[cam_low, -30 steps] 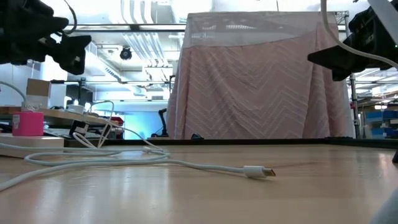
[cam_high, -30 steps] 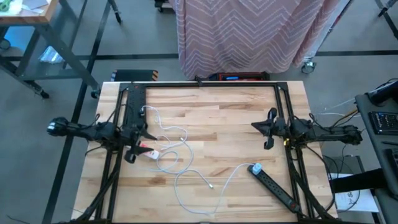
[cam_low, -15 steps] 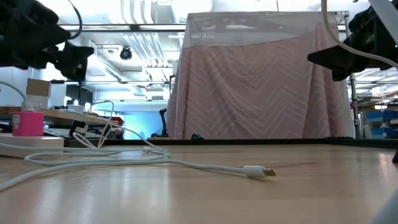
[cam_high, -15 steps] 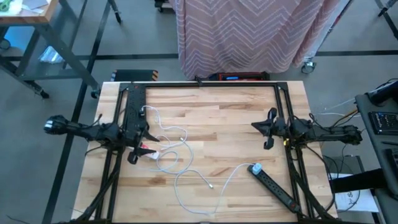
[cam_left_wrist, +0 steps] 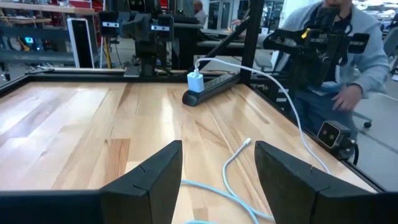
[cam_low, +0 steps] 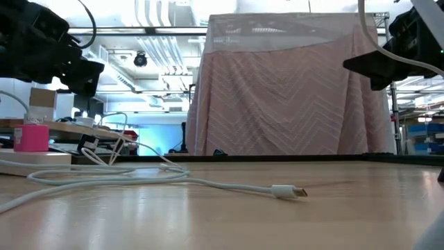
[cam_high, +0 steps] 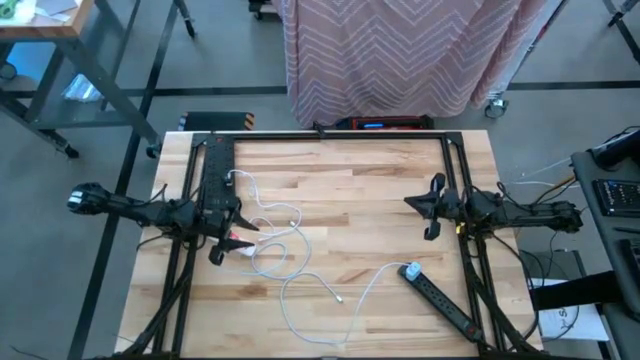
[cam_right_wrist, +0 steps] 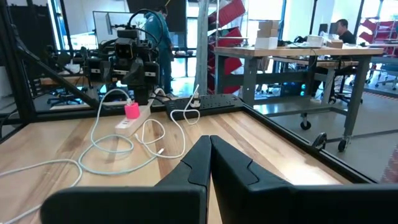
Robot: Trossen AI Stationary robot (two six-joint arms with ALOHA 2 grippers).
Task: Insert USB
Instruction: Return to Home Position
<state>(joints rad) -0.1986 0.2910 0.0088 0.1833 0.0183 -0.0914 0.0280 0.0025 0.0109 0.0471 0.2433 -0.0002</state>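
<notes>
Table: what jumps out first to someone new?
The tangle of white cable looping over the left half of the table, next to the open left gripper and a pink plug. Then the black power strip near the front right corner with a pale blue charger in its end, and the shut right gripper over the right side.

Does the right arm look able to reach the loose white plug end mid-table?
Probably yes: only bare tabletop lies between the right gripper and the plug end, though its shut jaws would need opening.
</notes>
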